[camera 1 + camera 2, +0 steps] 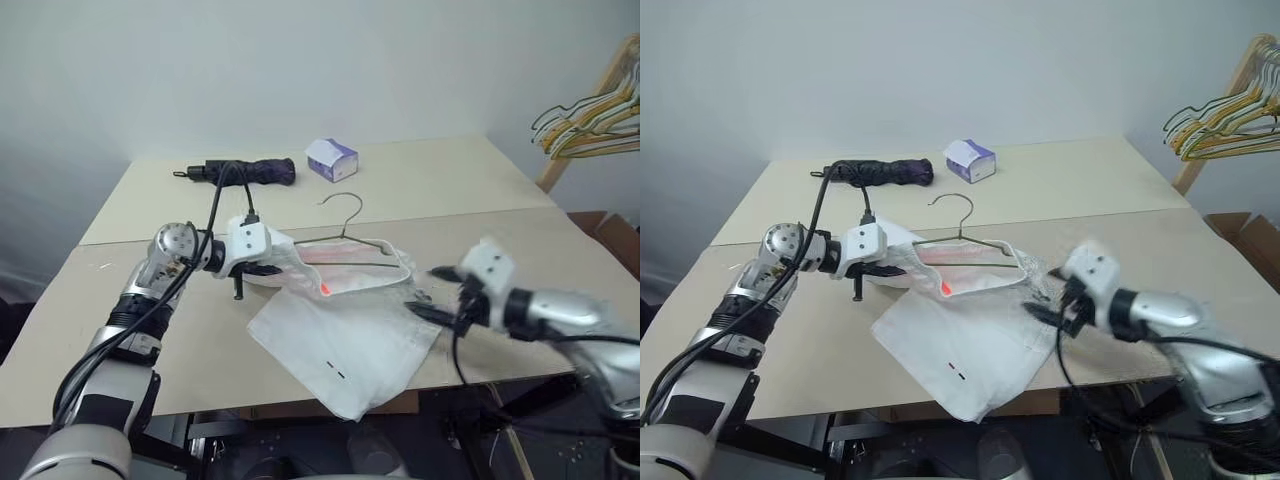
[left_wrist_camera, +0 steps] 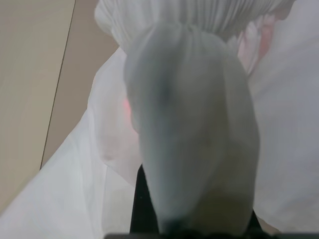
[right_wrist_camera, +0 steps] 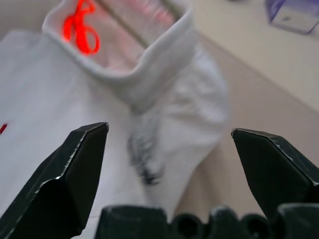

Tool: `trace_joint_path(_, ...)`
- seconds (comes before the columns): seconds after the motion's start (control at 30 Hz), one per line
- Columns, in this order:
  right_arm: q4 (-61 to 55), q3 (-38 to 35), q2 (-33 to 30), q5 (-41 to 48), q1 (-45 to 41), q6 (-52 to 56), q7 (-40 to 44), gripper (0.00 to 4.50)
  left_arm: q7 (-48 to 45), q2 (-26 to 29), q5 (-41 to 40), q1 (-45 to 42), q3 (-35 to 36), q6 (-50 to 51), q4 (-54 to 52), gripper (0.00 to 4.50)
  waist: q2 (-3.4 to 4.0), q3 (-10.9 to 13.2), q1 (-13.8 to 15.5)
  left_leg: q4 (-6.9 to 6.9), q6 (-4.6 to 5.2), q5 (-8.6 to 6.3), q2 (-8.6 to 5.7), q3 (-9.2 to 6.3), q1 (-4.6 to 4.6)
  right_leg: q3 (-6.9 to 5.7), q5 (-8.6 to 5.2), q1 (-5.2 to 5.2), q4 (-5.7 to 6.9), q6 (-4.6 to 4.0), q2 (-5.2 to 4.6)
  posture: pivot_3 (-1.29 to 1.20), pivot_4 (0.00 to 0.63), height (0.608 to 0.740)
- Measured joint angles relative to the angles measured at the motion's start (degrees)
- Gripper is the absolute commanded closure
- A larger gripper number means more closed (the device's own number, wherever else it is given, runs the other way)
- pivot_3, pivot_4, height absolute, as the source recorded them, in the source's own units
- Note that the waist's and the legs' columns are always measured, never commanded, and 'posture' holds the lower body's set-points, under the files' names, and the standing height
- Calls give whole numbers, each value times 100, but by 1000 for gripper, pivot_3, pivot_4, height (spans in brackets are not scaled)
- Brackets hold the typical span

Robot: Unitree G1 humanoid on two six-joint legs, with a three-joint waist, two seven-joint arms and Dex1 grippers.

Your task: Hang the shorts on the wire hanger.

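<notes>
1. The shorts [image 1: 345, 345] lie on the front part of the worktop [image 1: 180, 345], spread flat toward the near edge, with one corner hanging just over it.
2. Two small dark marks sit near the hem closest to the robot.
3. The gathered waistband is lifted at its left end and stands open like a mouth, showing a pinkish inside and a red mark.
4. The hanger [image 1: 350, 235] sits at the waistband; its lower wire runs inside the open waistband and its hook rises clear above the cloth, pointing toward the far side of the worktop.
5. The left claw [image 1: 262, 268] is clamped shut on the left end of the waistband, holding it off the worktop; in the left wrist view, bunched cloth drapes over its fingers.
6. The right claw [image 3: 169, 164] is spread wide and holds nothing; it hangs just off the right end of the waistband, apart from the cloth.
7. Farther back on the worktop lie a folded dark umbrella [image 1: 245, 171] and a small purple-and-white box [image 1: 332, 159], well apart from the shorts.
8. At the right edge, a wooden rack [image 1: 590, 105] carries a bunch of yellow and green hangers.
</notes>
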Motion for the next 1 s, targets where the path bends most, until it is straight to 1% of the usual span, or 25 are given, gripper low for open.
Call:
trace_joint_path(0.07, 192, -224, -107, 217, -392, 1, 208, 28, -45, 17, -18, -15, 1, -20, -6, 4500, 0, 0, -9, -2, 0, 0, 1, 2, 0, -1, 1, 0, 0, -1, 0, -386, 0, 740)
trace_joint_path(0.17, 561, -154, -313, 326, -993, 4, 526, 28, -114, 29, -27, -69, 11, -33, -20, 4500, -1, 0, -6, -1, 0, 0, 1, 3, -1, -3, 2, 1, -3, -3, 0, -392, 0, 740)
trace_joint_path(0.27, 1098, 669, -681, -139, -1498, -159, 1012, 28, -182, 32, -55, -111, 42, -49, -23, 4500, -1, 0, -7, -1, 0, 0, 0, 4, -2, -4, 1, -1, -5, -2, -3, -391, 0, 740)
trace_joint_path(0.3, 1393, 1053, -712, -372, -1711, -292, 1248, 28, -210, 25, -74, -123, 51, -55, -25, 4500, -1, 0, -24, 0, 0, 0, 0, 5, -2, -3, 1, -1, -5, -1, -3, -389, 0, 740)
trace_joint_path(0.37, 1815, 1599, -703, -714, -1982, -535, 1586, 28, -243, 5, -120, -146, 58, -69, -26, 4500, -1, 1, -60, -3, 0, 0, 0, 5, -2, -3, 0, -1, -5, -1, -5, -389, 0, 740)
trace_joint_path(0.47, 2356, 2207, -497, -1154, -2480, -894, 1985, 28, -263, -13, -151, -184, 74, -86, -21, 4500, -1, 1, -130, -4, 0, 0, -1, 5, -5, -2, 4, -3, -5, -6, -7, -390, 0, 740)
trace_joint_path(0.6, 2822, 2623, -147, -1553, -3029, -1219, 2315, 28, -325, -51, -188, -222, 75, -138, -24, 4500, -1, 1, -197, -2, 0, 1, -1, 5, -4, -3, 7, -2, -4, -11, -6, -393, 0, 740)
trace_joint_path(0.73, 3217, 2986, 209, -1867, -3267, -1411, 2523, 28, -371, -71, -194, -224, 74, -152, -21, 4500, -1, 0, -242, -1, 1, 1, -1, 5, -4, -3, 13, -2, -3, -22, -6, -388, 0, 740)
trace_joint_path(0.77, 3291, 3037, 282, -1923, -3297, -1445, 2591, 394, -376, -78, -194, -224, 74, -153, -22, 4500, -1, 0, -248, -1, 1, 1, -2, 4, -4, -2, 16, -3, -3, -27, -6, -388, 0, 740)
trace_joint_path(0.8, 3367, 3113, 333, -1982, -3341, -1478, 2632, 589, -383, -83, -194, -226, 74, -153, -21, 4500, -1, 0, -252, -1, 1, 1, -2, 4, -4, -3, 17, -3, -3, -28, -6, -385, 0, 740)
trace_joint_path(0.87, 3521, 3170, 432, -2104, -3421, -1542, 2714, 1290, -393, -96, -194, -237, 74, -153, -21, 4500, -1, 0, -256, -1, 1, 1, -2, 4, -4, -2, 17, -2, -2, -29, -6, -385, 0, 740)
trace_joint_path(0.9, 3592, 3172, 468, -2144, -3450, -1568, 2740, 1564, -398, -99, -194, -248, 74, -153, -21, 4500, -1, 0, -256, 0, 1, 1, -2, 4, -4, -3, 18, -2, -2, -29, -6, -385, 0, 740)
trace_joint_path(1.0, 3659, 3172, 535, -2242, -3471, -1580, 2841, 2711, -425, -101, -194, -262, 74, -155, -23, 4500, -1, 0, -264, -1, 1, 1, -2, 3, -4, -3, 17, -4, -2, -29, -6, -386, 0, 740)
